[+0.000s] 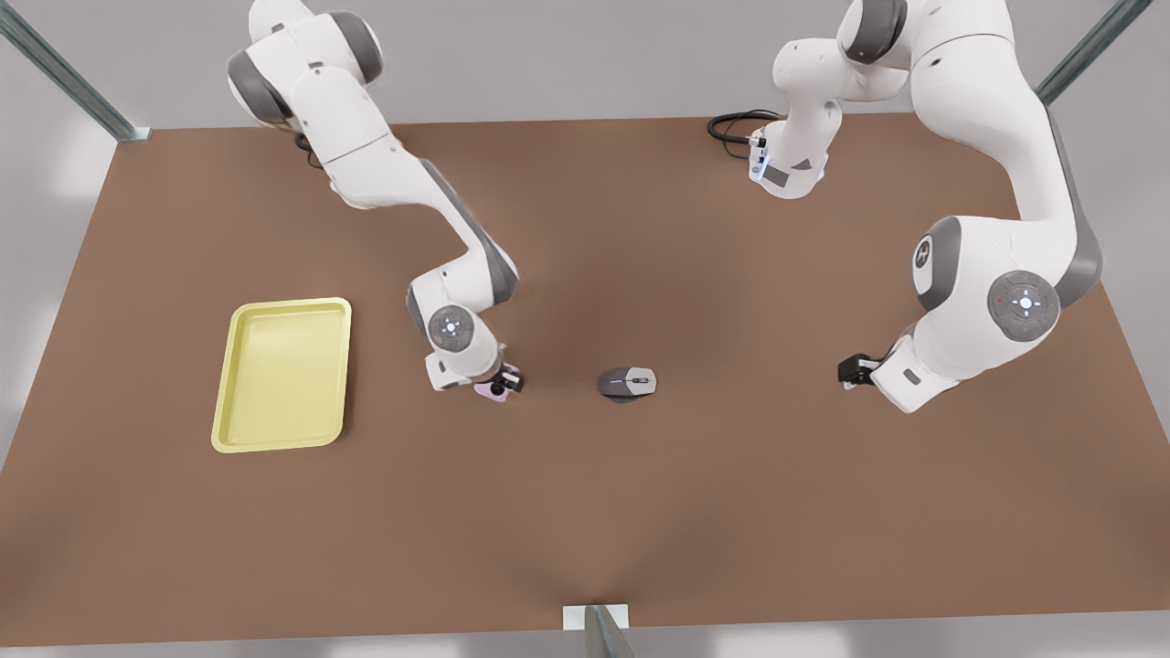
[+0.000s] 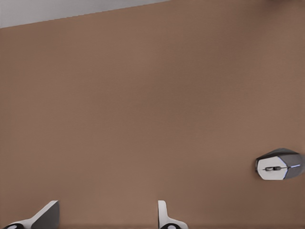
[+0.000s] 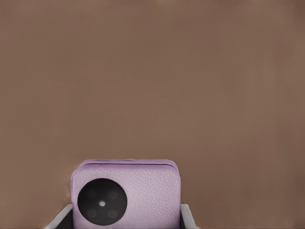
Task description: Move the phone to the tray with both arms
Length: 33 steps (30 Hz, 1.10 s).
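The phone [image 1: 494, 390], a pale pink slab with a round black circle on its face, sits low over the brown table between the tray and the mouse. My right gripper [image 1: 505, 379] is on it at the front view's left. In the right wrist view the phone [image 3: 138, 188] fills the gap of the right gripper [image 3: 125, 215], whose fingers [image 3: 188, 217] press its two sides. The pale yellow tray [image 1: 282, 304] lies farther toward the front view's left. My left gripper [image 1: 848, 370] waits at the front view's right, and in its wrist view the left gripper [image 2: 107, 217] is open.
A grey computer mouse [image 1: 627, 383] [image 2: 279, 164] lies mid-table between the two grippers. A black cable [image 1: 734, 127] coils at the table's back edge. Metal frame posts [image 1: 603, 631] stand at the table's corners and front edge.
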{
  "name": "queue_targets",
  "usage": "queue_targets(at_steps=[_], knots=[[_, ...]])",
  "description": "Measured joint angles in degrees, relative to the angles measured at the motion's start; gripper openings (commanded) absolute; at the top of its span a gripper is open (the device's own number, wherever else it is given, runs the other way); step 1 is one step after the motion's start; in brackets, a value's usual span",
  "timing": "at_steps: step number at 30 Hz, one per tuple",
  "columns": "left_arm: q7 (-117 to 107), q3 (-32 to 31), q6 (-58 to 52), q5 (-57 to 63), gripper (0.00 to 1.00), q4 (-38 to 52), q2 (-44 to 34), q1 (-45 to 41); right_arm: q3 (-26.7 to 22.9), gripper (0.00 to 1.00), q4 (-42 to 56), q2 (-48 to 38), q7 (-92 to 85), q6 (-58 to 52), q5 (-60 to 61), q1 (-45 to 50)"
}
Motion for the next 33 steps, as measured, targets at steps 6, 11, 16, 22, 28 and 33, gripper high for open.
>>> queue_targets(at_steps=[6,11,16,22,28,33], knots=[[-0.95,-0.34,-0.09,-0.06,1.0,0.0,0.03,-0.16,-3.88,0.79,-14.33,-11.3,-11.12,-1.56,-0.03,-14.76],[-1.82,-0.46,-0.08,-0.13,1.0,0.0,0.08,-1.11,-17.16,0.79,-16.06,-12.81,-24.12,-4.69,-0.02,-17.31],[-2.6,-0.41,-0.04,-0.07,1.0,0.0,0.36,-1.22,-19.98,1.0,-17.64,-11.82,-35.74,-5.66,-0.19,-17.99],[-3.29,-0.39,-0.02,-0.02,1.0,0.0,0.46,-1.22,-20.3,1.0,-9.46,-14.45,-46.2,-9.33,-0.25,-18.0],[-3.68,-0.1,-0.2,0.01,1.0,1.3,0.13,-1.27,-16.46,1.0,18.41,-17.28,-51.3,-27.64,-1.99,-16.92],[-4.33,0.38,-0.45,0.06,1.0,2.67,-0.2,-1.17,-8.97,1.0,23.32,-19.53,-52.68,-40.07,-3.94,-23.17]])
